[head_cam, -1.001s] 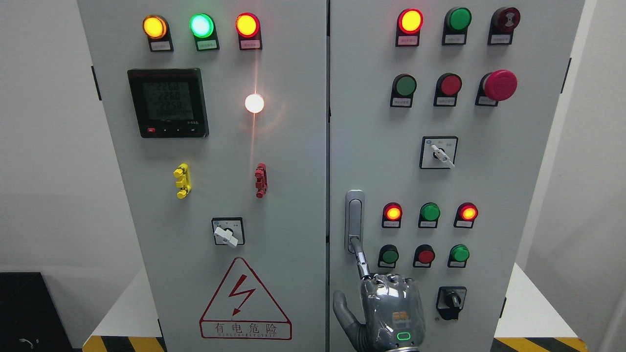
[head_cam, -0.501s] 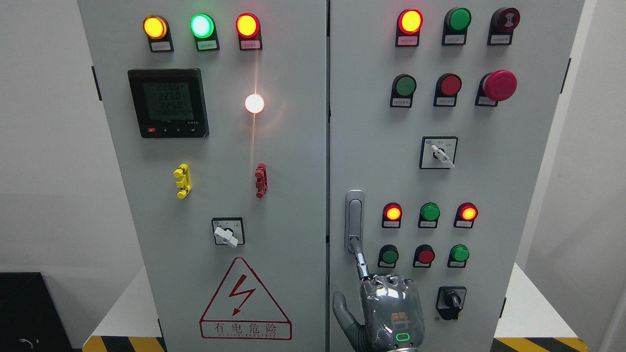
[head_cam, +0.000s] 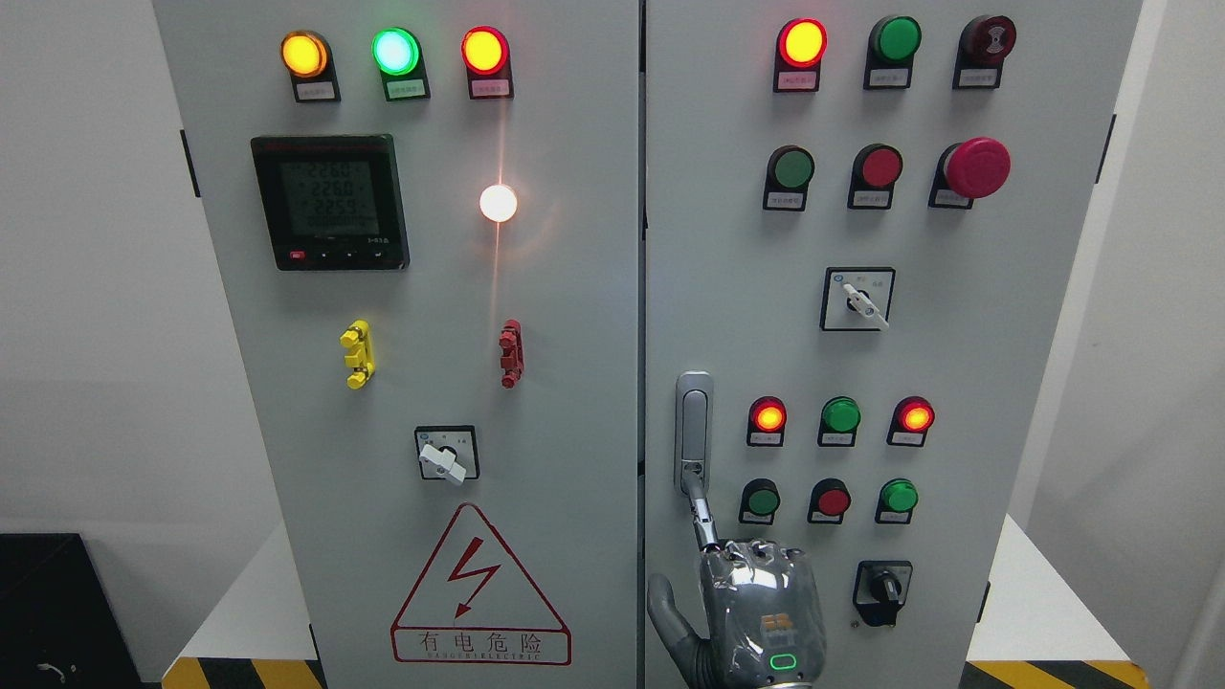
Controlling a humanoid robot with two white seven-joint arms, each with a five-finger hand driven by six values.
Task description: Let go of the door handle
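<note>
Grey door handle just above robot hand

Left of the door handle the grey panel lies bare as far as the door seam. Right of the handle, two rows of round buttons crowd close. Below it, the right hand fills the space.
</note>
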